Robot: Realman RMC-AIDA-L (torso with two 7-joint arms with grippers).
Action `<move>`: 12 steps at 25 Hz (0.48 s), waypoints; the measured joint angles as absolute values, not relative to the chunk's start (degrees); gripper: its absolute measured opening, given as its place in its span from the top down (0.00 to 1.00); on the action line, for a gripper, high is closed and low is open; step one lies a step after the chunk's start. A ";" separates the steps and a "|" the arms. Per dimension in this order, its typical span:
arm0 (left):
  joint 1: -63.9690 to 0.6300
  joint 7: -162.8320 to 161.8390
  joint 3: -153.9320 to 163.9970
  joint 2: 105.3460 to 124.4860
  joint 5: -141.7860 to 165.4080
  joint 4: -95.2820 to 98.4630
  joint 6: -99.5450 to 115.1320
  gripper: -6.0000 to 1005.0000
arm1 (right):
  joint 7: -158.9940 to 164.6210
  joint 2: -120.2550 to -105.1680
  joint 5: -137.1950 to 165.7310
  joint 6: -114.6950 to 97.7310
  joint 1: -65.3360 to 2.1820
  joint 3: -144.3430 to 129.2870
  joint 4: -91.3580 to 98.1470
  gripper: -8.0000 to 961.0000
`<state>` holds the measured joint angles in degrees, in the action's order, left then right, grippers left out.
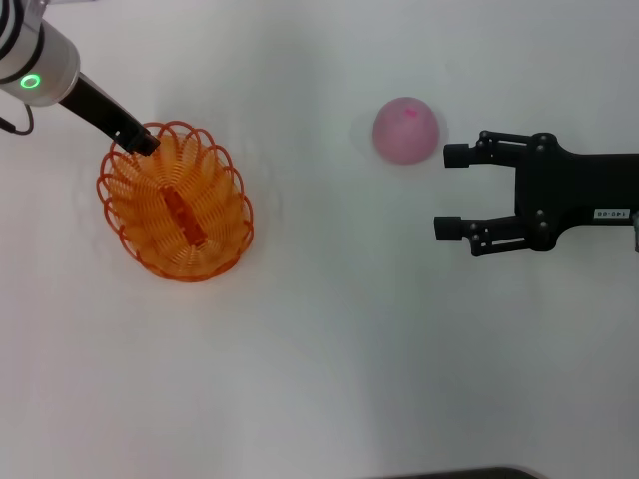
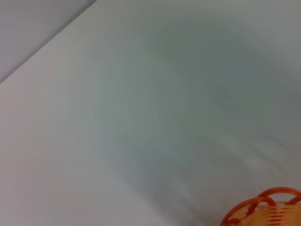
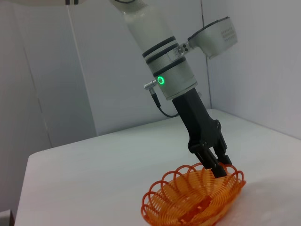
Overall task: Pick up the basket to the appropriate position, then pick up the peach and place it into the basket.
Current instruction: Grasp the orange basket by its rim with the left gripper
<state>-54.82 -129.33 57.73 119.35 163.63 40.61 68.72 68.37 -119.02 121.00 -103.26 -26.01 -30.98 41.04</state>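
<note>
The orange basket (image 1: 176, 206) stands on the white table at the left. My left gripper (image 1: 146, 144) is at its far rim, fingers closing on the scalloped edge. The right wrist view shows this left gripper (image 3: 220, 168) about to pinch the rim of the basket (image 3: 193, 200), which still rests on the table. A bit of the basket rim (image 2: 263, 211) shows in the left wrist view. The pale-pink peach (image 1: 406, 130) lies on the table at the far right of centre. My right gripper (image 1: 449, 192) is open and empty, just beside and nearer than the peach, not touching it.
The white table (image 1: 329, 339) stretches around both things. A grey wall stands behind the table's far edge (image 3: 117, 129) in the right wrist view.
</note>
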 joint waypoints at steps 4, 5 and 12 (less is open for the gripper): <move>-55.17 -129.02 57.90 119.52 163.63 40.32 68.54 0.53 | 68.38 -119.00 120.99 -103.21 -26.13 -30.93 41.16 0.04; -55.45 -128.97 57.94 119.61 163.63 39.92 68.41 0.58 | 68.37 -119.00 121.00 -103.18 -26.14 -30.90 41.18 0.04; -56.39 -128.96 57.95 119.44 163.66 38.36 67.40 0.86 | 68.37 -118.85 120.77 -103.09 -26.13 -30.68 41.28 0.04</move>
<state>-56.39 -128.96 57.95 119.44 163.66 38.36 67.40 68.37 -118.85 120.77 -103.09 -26.13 -30.68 41.28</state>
